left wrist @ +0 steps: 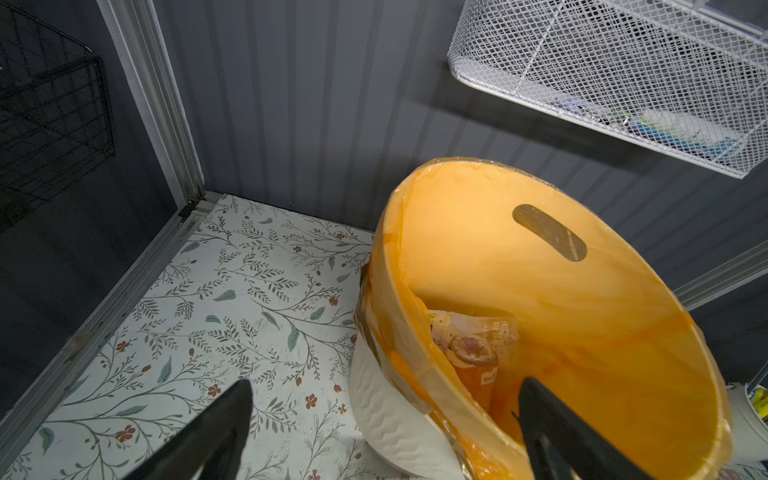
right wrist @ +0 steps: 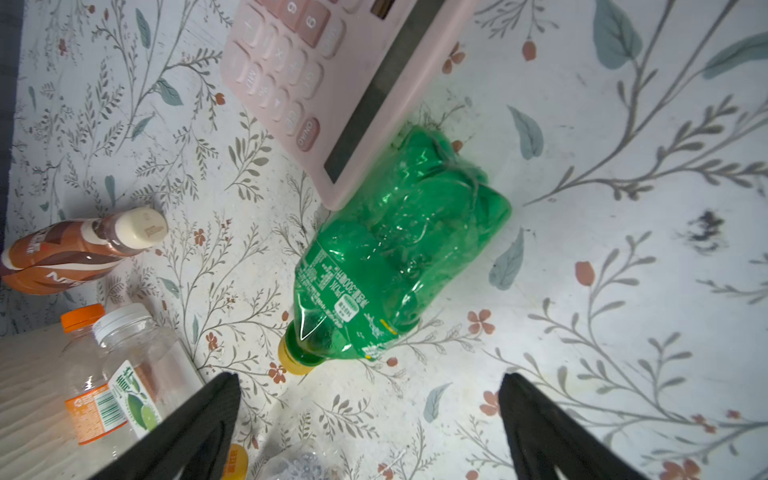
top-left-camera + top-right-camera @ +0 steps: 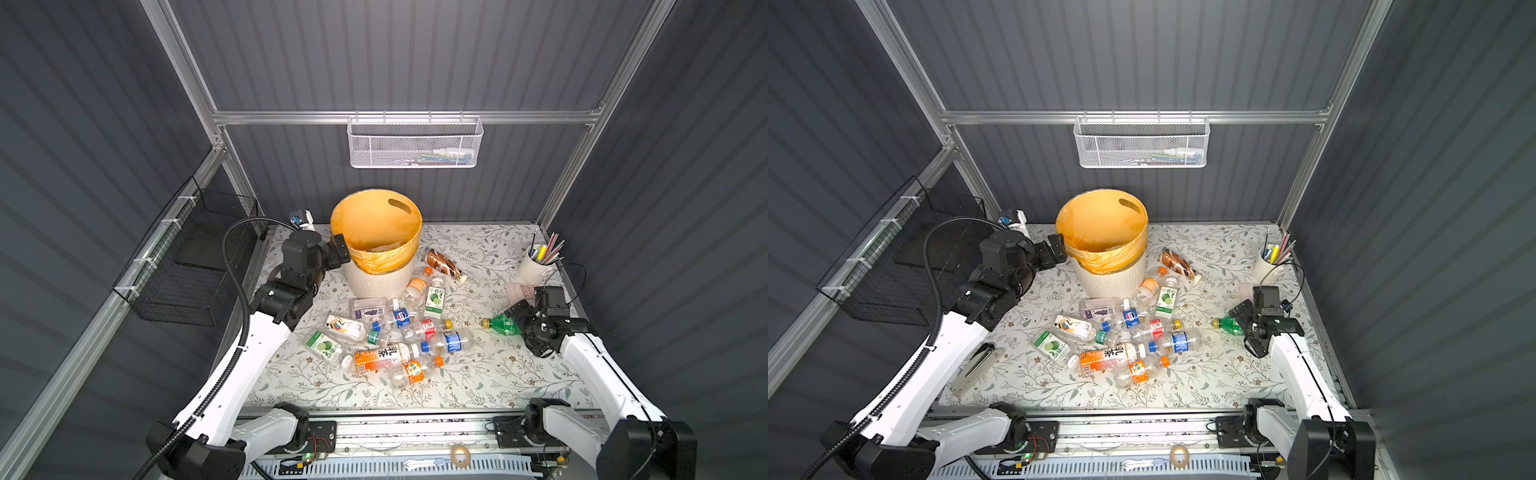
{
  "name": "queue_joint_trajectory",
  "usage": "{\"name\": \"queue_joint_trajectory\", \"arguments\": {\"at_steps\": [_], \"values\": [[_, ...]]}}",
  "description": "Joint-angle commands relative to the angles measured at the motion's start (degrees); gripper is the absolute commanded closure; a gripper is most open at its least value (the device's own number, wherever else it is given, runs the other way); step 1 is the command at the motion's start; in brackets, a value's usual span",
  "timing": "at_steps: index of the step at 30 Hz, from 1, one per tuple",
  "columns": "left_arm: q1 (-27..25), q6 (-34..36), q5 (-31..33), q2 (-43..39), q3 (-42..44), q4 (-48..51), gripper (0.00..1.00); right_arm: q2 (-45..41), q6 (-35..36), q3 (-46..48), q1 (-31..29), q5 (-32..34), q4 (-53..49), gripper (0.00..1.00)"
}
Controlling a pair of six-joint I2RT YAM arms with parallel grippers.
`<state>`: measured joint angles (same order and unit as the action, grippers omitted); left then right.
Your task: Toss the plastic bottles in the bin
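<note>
Plastic bottles (image 3: pixel 426 328): mostly clear, colourful labels

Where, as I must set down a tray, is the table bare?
Free: the front strip between bottle pile and near rail; the back-left corner beside the bin. Crowded: the pile itself, and around the green bottle and calculator.

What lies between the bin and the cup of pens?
A brown bottle on its side, between the bin and the cup of pens, seen in both top views.
</note>
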<state>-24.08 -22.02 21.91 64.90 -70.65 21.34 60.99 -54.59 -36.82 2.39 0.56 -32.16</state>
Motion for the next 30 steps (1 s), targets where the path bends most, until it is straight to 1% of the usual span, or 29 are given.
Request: {"name": "queue_joint_trajectory", "arguments": {"at_steps": [1,2,5,7,12,18,25,30], "values": [[-0.01,1.06,-0.54,-1.56,0.6,-0.82,0.01,2.65,0.86,0.5,0.22,0.22,2.28,0.01],[-0.01,1.27,-1.7,-1.29,0.28,-0.47,0.0,4.7,1.08,0.13,0.24,0.23,2.07,0.01],[0.0,2.11,-5.44,-0.23,-0.82,1.24,0.01,6.7,1.68,0.32,0.5,-0.41,3.44,0.01],[-0.01,2.59,-6.3,-0.11,-0.8,1.76,0.01,7.46,2.22,0.12,0.85,-1.06,4.8,0.01],[-0.01,4.46,-6.17,-1.32,1.01,1.38,0.01,10.81,1.63,-2.51,1.02,-1.26,3.91,0.01],[-0.01,5.8,-6.28,-2.98,2.4,0.14,0.01,12.61,0.8,-3.56,1.03,-1.63,5.3,0.01],[-0.01,6.34,-5.36,-4.51,4.48,-1.08,0.01,16.02,0.8,-4.58,1.03,-0.56,4.67,0.01],[-0.01,6.53,-5.33,-5.81,6.31,-2.57,0.0,18.74,1.05,-4.49,1.03,-0.91,6.7,0.01]]}}
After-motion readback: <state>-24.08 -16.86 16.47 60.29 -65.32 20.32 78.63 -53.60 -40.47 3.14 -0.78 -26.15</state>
